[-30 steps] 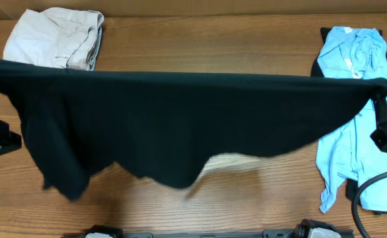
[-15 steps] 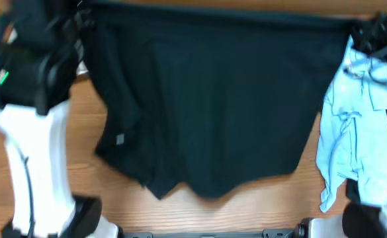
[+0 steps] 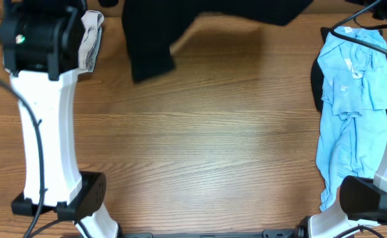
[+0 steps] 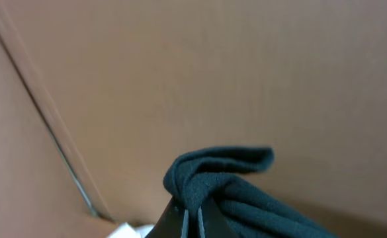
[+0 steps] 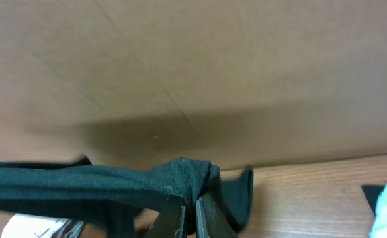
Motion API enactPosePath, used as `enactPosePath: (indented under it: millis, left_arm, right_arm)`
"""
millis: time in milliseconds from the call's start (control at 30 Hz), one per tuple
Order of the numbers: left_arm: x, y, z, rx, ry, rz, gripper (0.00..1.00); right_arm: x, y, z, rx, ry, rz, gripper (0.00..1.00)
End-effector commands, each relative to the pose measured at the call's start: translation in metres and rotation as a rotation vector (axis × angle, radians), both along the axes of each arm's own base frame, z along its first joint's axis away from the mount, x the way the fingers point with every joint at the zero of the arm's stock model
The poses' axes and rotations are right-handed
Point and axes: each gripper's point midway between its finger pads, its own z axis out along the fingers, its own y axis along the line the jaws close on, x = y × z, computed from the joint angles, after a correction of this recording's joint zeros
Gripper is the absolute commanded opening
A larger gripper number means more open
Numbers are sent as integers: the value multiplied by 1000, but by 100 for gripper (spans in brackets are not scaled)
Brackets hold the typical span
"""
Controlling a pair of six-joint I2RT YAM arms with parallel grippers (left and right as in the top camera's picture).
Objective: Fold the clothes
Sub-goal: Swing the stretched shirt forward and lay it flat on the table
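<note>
A dark green garment (image 3: 180, 26) hangs at the far edge of the table, most of it out of the overhead view. My left gripper (image 4: 192, 215) is shut on a bunched corner of the garment (image 4: 213, 175), held up in front of a brown cardboard wall. My right gripper (image 5: 190, 211) is shut on another corner of the garment (image 5: 180, 178), which stretches away to the left above the table's far edge. A light blue shirt (image 3: 352, 106) lies crumpled at the right. A folded white cloth lies at the far left, partly hidden by my left arm.
My left arm (image 3: 44, 112) stands over the left side of the table and my right arm's base (image 3: 368, 198) is at the lower right. A dark cloth (image 3: 315, 86) lies under the blue shirt. A cardboard wall (image 5: 193, 59) stands behind the table.
Both grippers have carried the dark garment away toward the far edge. It covered the middle of the table before; now only its lower hem shows at the top.
</note>
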Motion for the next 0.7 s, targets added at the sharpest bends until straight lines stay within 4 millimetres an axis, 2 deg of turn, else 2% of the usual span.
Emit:
enactPosePath:
  millis: [0, 100, 167, 200, 300, 333, 400, 500, 567, 667]
  left_arm:
    - [-41, 42, 22, 40, -10, 151, 4]
    - [-21, 28, -28, 48, 170, 60, 4]
    - [-5, 14, -79, 20, 328, -16, 4]
    - [3, 8, -109, -2, 419, -43, 4]
    - [17, -7, -189, -83, 654, -92, 4]
    - [20, -14, -234, -126, 789, -111, 4]
    - [19, -23, -284, -162, 948, -138, 4]
    - [7, -31, -339, -213, 1145, -146, 4]
    - [-13, -33, -368, -258, 1291, -116, 4]
    - [-24, -39, -371, -291, 1337, -140, 4]
  right_arm:
    - [0, -39, 1, -36, 8, -148, 4]
    - [10, -38, -38, -49, 111, -130, 4]
    - [17, -38, -72, -54, 199, -116, 4]
    - [21, -38, -97, -55, 258, -108, 4]
    - [26, -39, -148, -53, 378, -93, 4]
    - [24, -39, -179, -54, 452, -82, 4]
    - [18, -38, -211, -45, 536, -74, 4]
    - [-1, -34, -247, -31, 659, -62, 4]
    - [-22, -30, -263, -29, 758, -43, 4]
    - [-40, -27, -266, -18, 830, -37, 4]
